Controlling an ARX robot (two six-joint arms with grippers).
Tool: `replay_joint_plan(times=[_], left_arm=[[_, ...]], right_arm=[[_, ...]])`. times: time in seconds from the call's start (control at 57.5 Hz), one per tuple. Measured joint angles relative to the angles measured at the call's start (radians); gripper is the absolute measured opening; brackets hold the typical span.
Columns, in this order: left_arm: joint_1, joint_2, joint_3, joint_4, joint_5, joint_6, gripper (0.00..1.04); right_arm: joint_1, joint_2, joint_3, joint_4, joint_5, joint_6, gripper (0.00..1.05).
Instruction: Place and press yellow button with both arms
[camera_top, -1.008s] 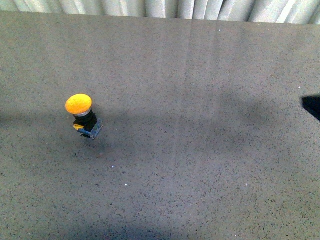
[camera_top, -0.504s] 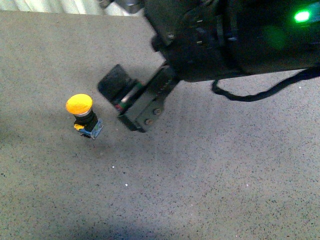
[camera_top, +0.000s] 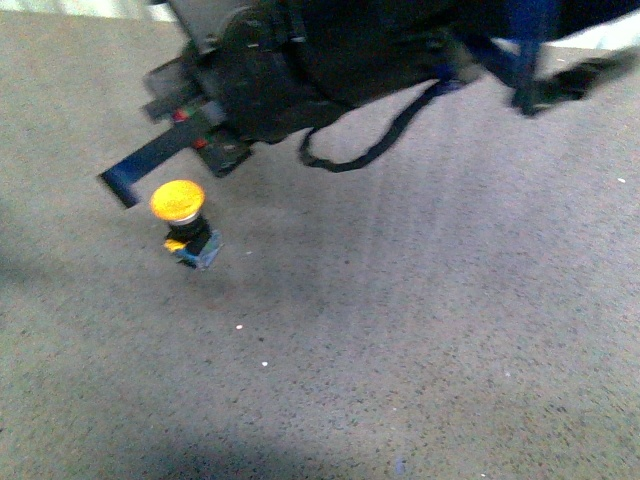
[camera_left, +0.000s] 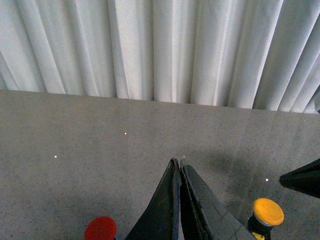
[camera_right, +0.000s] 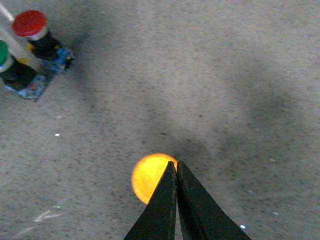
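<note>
On counter (camera_top: 450, 330), left of centre: seeing yellow button (camera_top: 180, 203) standing on its base, cap up. Seeing right claw (camera_top: 122, 184) just beside cap, blurred in front view. From right wrist view, reading it as pressed together, tips over cap edge; cannot tell whether touching. Reading left claw (camera_left: 179, 167) as pressed together too, holding nothing, apart from yellow button. Also noting red button (camera_right: 30, 24) and green button (camera_right: 3, 52) side by side, well apart from yellow button, plus pale curtain (camera_left: 150, 50) behind counter.
</note>
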Motion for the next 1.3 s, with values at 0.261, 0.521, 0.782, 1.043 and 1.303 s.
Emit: replay_joint_plan(times=[0.261,0.521,0.782,1.043,1.303], left_arm=[[0.0,-0.08,0.0,-0.08,0.0,0.0,0.01],[0.0,-0.214,0.0,-0.249,0.0,0.0,0.01],[0.001,-0.275,0.0,-0.293,0.0,0.0,0.01],[0.001,-0.275,0.0,-0.293,0.0,0.0,0.01],[0.001,-0.275,0.0,-0.293,0.0,0.0,0.01]], right_arm=[[0.021,0.07,0.05,-0.044,-0.018,0.044,0.01],[0.006,0.078,0.074,-0.047,-0.006,0.077,0.01],[-0.001,0.116,0.085,-0.079,0.016,0.074,0.01],[-0.007,0.137,0.089,-0.08,0.026,0.079,0.01],[-0.062,0.031,0.019,0.02,-0.011,0.196,0.01]])
